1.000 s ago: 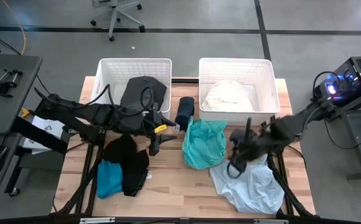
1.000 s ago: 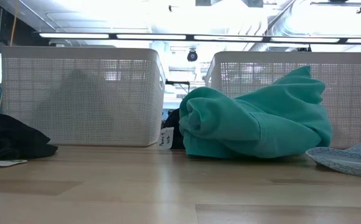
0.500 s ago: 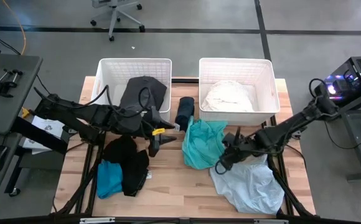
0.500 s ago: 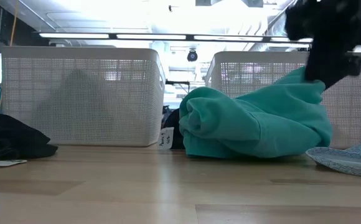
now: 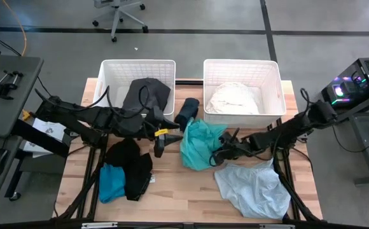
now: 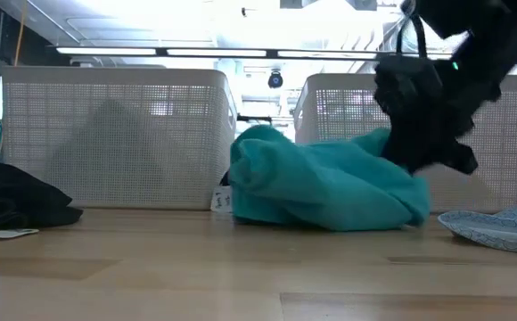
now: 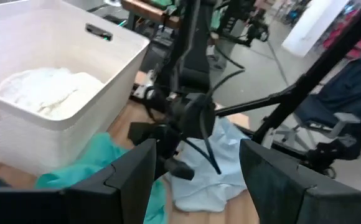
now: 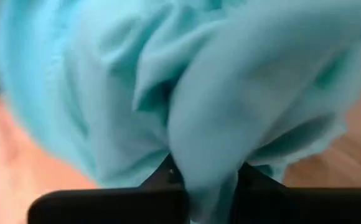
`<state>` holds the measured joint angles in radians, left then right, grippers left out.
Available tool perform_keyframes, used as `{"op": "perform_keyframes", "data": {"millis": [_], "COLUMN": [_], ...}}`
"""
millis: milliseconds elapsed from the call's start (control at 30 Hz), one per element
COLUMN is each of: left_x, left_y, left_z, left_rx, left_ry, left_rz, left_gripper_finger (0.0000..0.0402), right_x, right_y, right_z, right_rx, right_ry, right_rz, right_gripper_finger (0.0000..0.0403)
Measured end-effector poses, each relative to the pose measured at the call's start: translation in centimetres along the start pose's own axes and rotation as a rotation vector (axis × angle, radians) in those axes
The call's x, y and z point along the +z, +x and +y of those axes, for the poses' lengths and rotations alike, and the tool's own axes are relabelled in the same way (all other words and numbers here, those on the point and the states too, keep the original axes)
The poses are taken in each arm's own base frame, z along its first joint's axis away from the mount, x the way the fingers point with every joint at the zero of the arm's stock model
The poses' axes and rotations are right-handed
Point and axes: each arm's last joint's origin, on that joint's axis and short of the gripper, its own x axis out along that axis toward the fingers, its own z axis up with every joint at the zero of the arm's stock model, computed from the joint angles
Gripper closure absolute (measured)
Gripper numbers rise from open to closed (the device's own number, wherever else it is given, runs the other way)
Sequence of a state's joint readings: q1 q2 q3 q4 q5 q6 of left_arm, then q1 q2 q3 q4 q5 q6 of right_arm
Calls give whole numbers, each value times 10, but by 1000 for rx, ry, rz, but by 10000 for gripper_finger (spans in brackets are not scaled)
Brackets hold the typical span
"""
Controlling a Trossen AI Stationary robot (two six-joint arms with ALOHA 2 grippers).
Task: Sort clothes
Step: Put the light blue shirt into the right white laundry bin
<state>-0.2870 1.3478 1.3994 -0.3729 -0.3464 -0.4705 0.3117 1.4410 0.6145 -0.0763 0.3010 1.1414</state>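
1. The right gripper (image 5: 221, 152) sits just right of centre in the overhead picture, pressed into the right edge of the crumpled teal fabric garment (image 5: 197, 145). In its own wrist camera a fold of that cloth bulges between the two dark fingers (image 8: 162, 177), so they look clamped on it, though the picture is blurred and I would not swear how much cloth they hold.

2. The teal garment lies bunched on the wooden slatted table (image 5: 178, 191), in front of the gap between the two white slatted plastic baskets. From table height it is a low heap (image 6: 321, 187) with the right arm looming over its right side.

3. The left gripper (image 5: 159, 145) waits left of centre, fingers spread apart with nothing between them.

4. Elsewhere:
   - a charcoal grey garment (image 5: 147, 94) drapes over the left basket (image 5: 108, 76);
   - a white one (image 5: 234, 97) lies in the right basket (image 5: 273, 83);
   - a navy roll (image 5: 187, 112) rests between the baskets;
   - a black heap (image 5: 130, 165) and a turquoise piece (image 5: 111, 181) sit lower left;
   - a pale blue garment (image 5: 253, 191) lies lower right.

5. Risks, as I judge them: a thin pinch could slip once the cloth's weight hangs free. The trailing teal fabric touches the navy roll and lies near the pale blue garment, so it might drag either along or snag a basket rim.
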Motion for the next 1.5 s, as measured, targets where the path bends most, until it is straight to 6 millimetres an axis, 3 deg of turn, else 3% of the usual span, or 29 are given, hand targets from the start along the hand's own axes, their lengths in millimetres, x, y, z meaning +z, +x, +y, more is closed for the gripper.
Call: {"op": "perform_keyframes", "data": {"millis": [100,233,333,467,667,800,900,1000,1133,1300,1400,1500], "left_x": [4,8,13,19,24,23,23,23,23,23,23,23], "left_y": [-5,-17,-25,-30,-31,-30,-30,-30,-30,-30,-31,-30], "left_z": [-8,-16,-18,-18,-19,-19,-19,-19,-19,-19,-19,-19], "left_rx": [-49,-103,-104,-90,-89,-69,-68,-66,-65,-61,-62,-61], "left_ry": [-5,40,73,99,152,163,165,173,181,216,218,225], "left_rz": [-44,-93,-135,-200,-252,-248,-249,-248,-249,-250,-250,-250], "left_gripper_finger": [184,184,184,184,184,184,184,184,184,184,184,184], "right_x": [11,35,68,120,183,208,219,223,219,195,182,180], "right_y": [-19,-66,-109,-174,-259,-284,-280,-259,-211,-143,-118,-114], "right_z": [26,68,97,122,119,97,73,45,11,-38,-70,-92], "right_rx": [117,276,336,257,-22,-215,-314,-354,-348,-442,-541,-534], "right_ry": [-42,-166,-248,-369,-460,-488,-467,-391,-276,-122,-51,54], "right_rz": [4,-61,-199,-465,-758,-781,-674,-484,-218,4,78,128], "right_gripper_finger": [380,396,393,398,398,399,399,399,399,394,364,312]}}
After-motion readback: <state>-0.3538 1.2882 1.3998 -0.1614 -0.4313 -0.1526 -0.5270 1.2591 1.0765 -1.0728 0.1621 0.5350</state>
